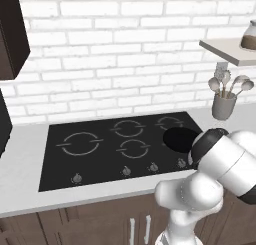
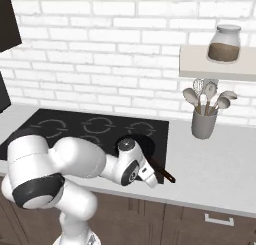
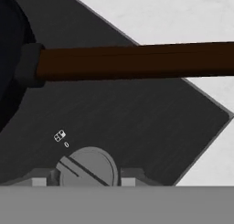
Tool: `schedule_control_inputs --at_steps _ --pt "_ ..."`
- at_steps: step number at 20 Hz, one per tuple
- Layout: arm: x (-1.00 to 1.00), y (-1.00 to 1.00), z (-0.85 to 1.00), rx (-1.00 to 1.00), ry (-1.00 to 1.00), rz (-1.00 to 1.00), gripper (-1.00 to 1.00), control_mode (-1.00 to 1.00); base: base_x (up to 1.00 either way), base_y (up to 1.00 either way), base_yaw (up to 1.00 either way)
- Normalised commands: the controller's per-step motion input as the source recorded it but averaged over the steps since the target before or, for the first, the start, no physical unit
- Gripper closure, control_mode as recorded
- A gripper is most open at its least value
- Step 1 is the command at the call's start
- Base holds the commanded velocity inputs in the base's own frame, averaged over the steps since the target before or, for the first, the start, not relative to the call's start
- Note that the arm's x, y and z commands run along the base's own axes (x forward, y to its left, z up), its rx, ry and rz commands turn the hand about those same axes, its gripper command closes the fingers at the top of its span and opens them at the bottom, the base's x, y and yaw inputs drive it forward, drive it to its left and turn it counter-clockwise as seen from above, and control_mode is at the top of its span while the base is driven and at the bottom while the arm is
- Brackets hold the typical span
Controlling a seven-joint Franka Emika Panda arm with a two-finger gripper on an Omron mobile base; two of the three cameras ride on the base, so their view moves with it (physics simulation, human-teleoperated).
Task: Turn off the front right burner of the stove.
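At the bottom centre of the hand view, the fingers [image 3: 125, 178] straddle a grey knob [image 3: 87, 167], apparently spread beside it, on the stove [image 1: 60, 164]. The front right burner [image 1: 179, 138] sits under the pan at the upper left. Next, likely pinching and twisting.

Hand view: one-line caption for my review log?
Gripper straddles a grey stove knob, a brown pan handle crossing above.
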Motion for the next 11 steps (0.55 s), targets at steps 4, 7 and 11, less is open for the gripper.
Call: schedule_control_inputs --at_steps 4,7,11 --pt "-0.19 -0.1 0.0 0.19 -0.13 -0.54 1.0 -1.0 0.0 0.0 0.0" --pt "-0.1 -0.12 0.0 0.2 -0.12 -0.56 1.0 -1.0 0.0 0.0 0.0" --pt "0.0 -0.18 0.0 0.19 -0.1 -0.57 1.0 -1.0 0.0 0.0 0.0"
